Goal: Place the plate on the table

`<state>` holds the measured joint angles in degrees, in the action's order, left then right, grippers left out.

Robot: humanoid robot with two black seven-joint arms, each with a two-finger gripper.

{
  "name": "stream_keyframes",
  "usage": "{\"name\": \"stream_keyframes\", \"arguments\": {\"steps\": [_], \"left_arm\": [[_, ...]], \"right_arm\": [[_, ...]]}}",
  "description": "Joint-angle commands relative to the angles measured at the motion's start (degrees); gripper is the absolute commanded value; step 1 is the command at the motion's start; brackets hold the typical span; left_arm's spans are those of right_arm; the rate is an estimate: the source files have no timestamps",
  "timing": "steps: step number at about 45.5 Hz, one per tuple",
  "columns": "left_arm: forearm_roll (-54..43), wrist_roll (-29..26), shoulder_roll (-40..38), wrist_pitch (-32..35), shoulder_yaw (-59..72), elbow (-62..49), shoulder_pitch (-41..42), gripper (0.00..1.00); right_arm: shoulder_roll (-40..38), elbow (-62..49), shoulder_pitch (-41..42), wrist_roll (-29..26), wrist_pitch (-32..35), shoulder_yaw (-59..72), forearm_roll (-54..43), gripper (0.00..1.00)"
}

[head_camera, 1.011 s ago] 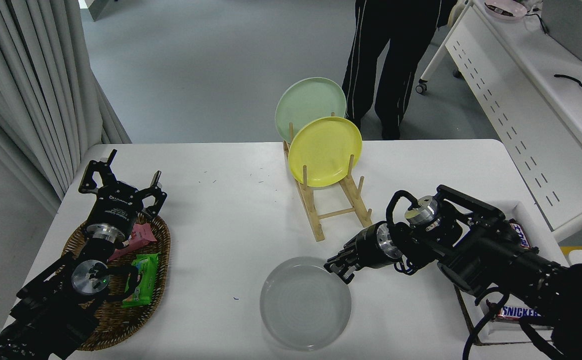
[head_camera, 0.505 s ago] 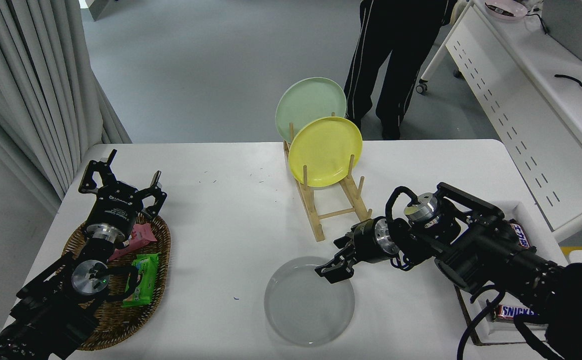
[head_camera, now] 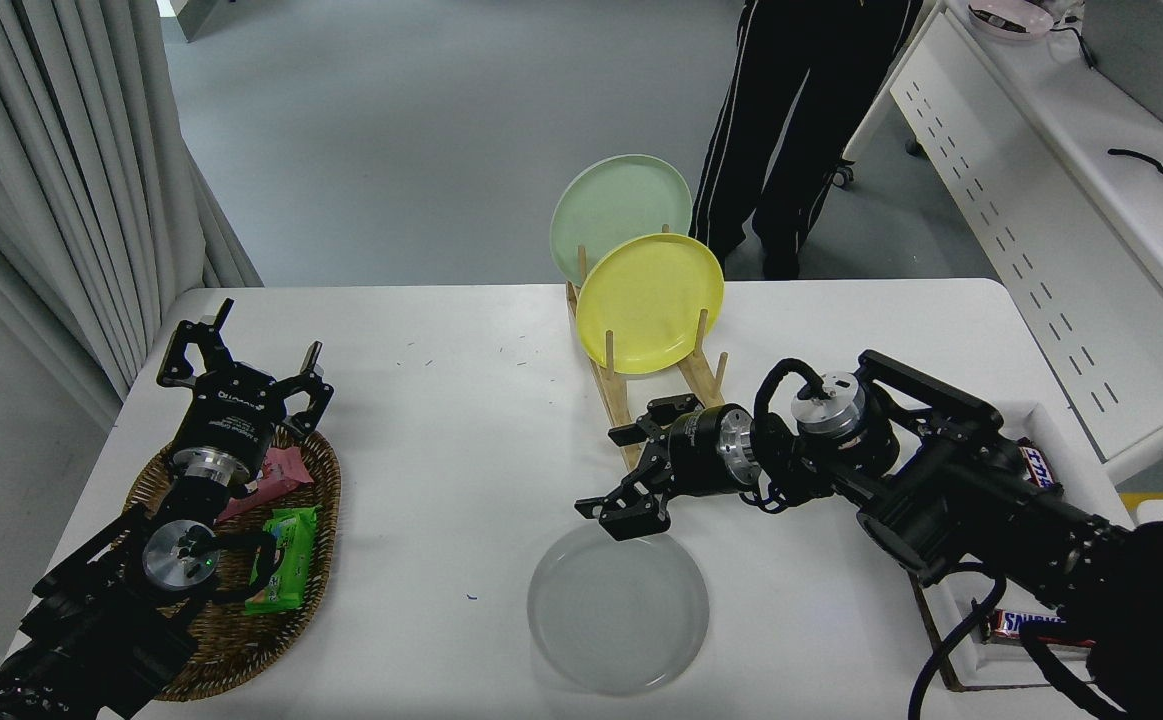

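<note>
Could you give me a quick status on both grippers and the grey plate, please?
Right gripper open, empty, above plate's far rim. Left gripper open, parked over basket. Plate flat on table. Nothing in the way.

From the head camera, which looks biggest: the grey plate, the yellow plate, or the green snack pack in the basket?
1. Grey plate, though it lies nearest the camera.
2. Yellow plate, looking slightly smaller.
3. Green snack pack, clearly smallest.

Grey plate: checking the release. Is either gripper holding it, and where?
Nothing is held. The plate lies on the table; the open right gripper hangs beyond its far rim.
</note>
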<state>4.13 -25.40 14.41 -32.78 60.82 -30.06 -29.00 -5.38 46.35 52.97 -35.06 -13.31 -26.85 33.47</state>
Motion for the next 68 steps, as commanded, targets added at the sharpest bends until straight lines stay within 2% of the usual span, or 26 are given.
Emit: {"name": "stream_keyframes", "arguments": {"steps": [1, 7, 16, 24, 31, 39, 43, 61, 68], "left_arm": [[0.00, 0.00, 0.00, 0.00, 0.00, 0.00, 0.00, 1.00], [0.00, 0.00, 0.00, 0.00, 0.00, 0.00, 0.00, 1.00], [0.00, 0.00, 0.00, 0.00, 0.00, 0.00, 0.00, 1.00], [0.00, 0.00, 0.00, 0.00, 0.00, 0.00, 0.00, 1.00], [0.00, 0.00, 0.00, 0.00, 0.00, 0.00, 0.00, 1.00], [0.00, 0.00, 0.00, 0.00, 0.00, 0.00, 0.00, 1.00], [0.00, 0.00, 0.00, 0.00, 0.00, 0.00, 0.00, 1.00], [0.00, 0.00, 0.00, 0.00, 0.00, 0.00, 0.00, 1.00], [0.00, 0.00, 0.00, 0.00, 0.00, 0.00, 0.00, 1.00]], "right_arm": [[0.98, 0.58, -1.64, 1.66, 11.80, -9.51, -14.11, 0.99], [2.74, 0.49, -4.46, 6.74, 14.88, -16.38, -22.65, 0.99], [2.83, 0.67, -6.48, 20.46, 15.06, -17.88, -24.50, 0.99], [3.36, 0.49, -8.32, 27.14, 14.98, -18.76, -28.89, 0.99], [4.59, 0.49, -10.87, 38.82, 15.06, -21.84, -29.95, 0.99], [4.68, 0.49, -12.89, 48.58, 16.91, -23.24, -33.81, 0.99], [4.68, 0.49, -13.60, 50.44, 17.00, -23.33, -37.24, 0.99], [2.04, -1.35, -17.11, 51.23, 10.58, -23.33, -55.61, 0.99], [2.21, -1.44, -19.13, 56.50, 10.67, -24.73, -57.81, 0.99]]}}
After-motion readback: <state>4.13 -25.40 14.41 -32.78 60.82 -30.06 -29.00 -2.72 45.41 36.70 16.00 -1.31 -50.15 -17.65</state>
